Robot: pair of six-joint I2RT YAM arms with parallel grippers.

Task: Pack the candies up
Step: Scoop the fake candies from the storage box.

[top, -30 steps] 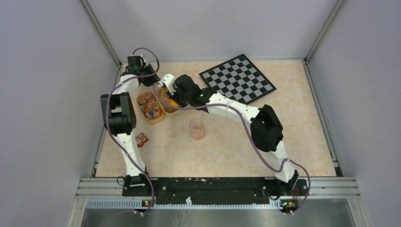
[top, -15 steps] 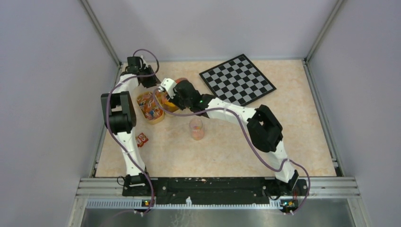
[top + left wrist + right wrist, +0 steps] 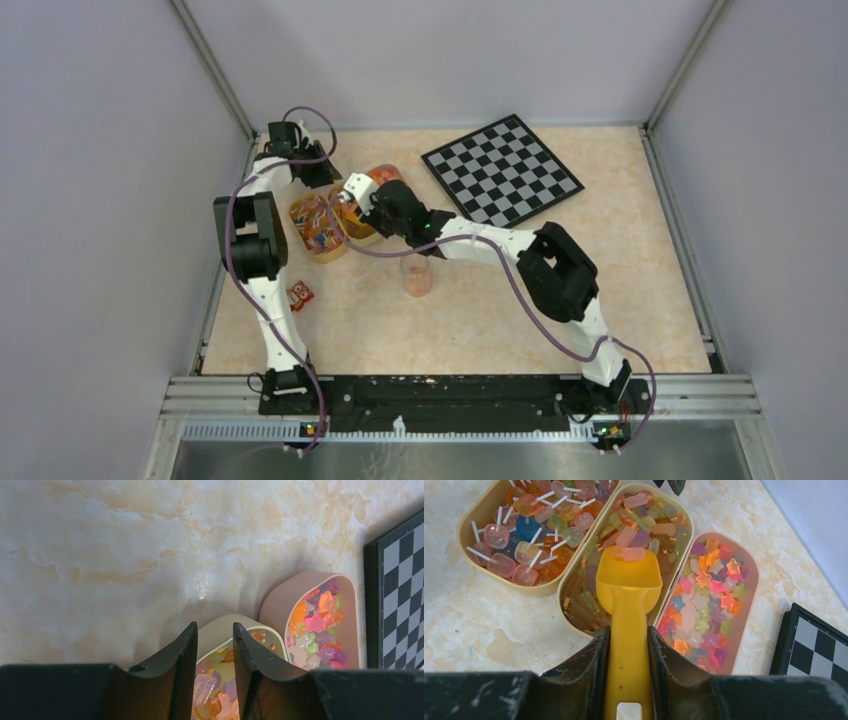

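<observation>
Three trays hold the candies: lollipops (image 3: 524, 525) on the left, popsicle shapes (image 3: 634, 520) in the middle tray (image 3: 574, 587), stars (image 3: 709, 595) in the pink tray (image 3: 749, 575). My right gripper (image 3: 629, 632) is shut on the handle of the yellow scoop (image 3: 629, 580). The scoop's bowl sits over the middle tray with a pink candy or two at its lip. My left gripper (image 3: 215, 627) is partly open just off the far end of the middle tray (image 3: 220, 625). In the top view the right gripper (image 3: 372, 205) and left gripper (image 3: 318, 178) meet at the trays.
A small clear jar (image 3: 416, 272) with some candies in it stands open near the trays, under the right forearm. A small red packet (image 3: 298, 295) lies at the left by the left arm. A chessboard (image 3: 502, 166) lies at the back right, close to the pink tray.
My right wrist has come down a little over the trays with the scoop, uncovering the pink tray behind it. The left arm has not moved.
</observation>
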